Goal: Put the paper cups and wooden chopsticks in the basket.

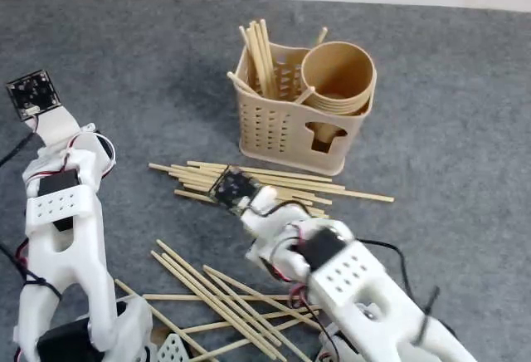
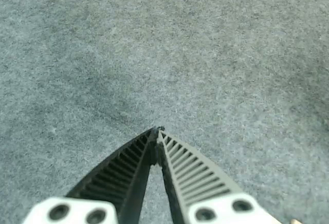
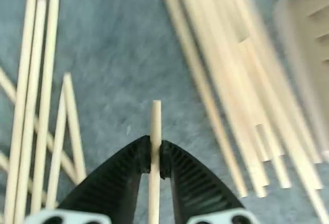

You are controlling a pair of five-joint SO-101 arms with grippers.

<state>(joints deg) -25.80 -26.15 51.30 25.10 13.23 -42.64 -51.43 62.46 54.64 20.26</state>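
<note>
My right claw (image 3: 155, 154) is clamped on one chopstick (image 3: 155, 124), which runs lengthwise between the jaws with a short end past the tips — a thin hold, so it could swivel or slide out on the lift. The basket (image 1: 282, 134), paper cups (image 1: 336, 75) already inside, stands just beyond the loose pile (image 1: 274, 181) on the desk (image 1: 465, 171); a low swing might snag that pile or, I think, the basket wall. My left claw (image 2: 157, 131) hangs closed, holding nothing.
</note>
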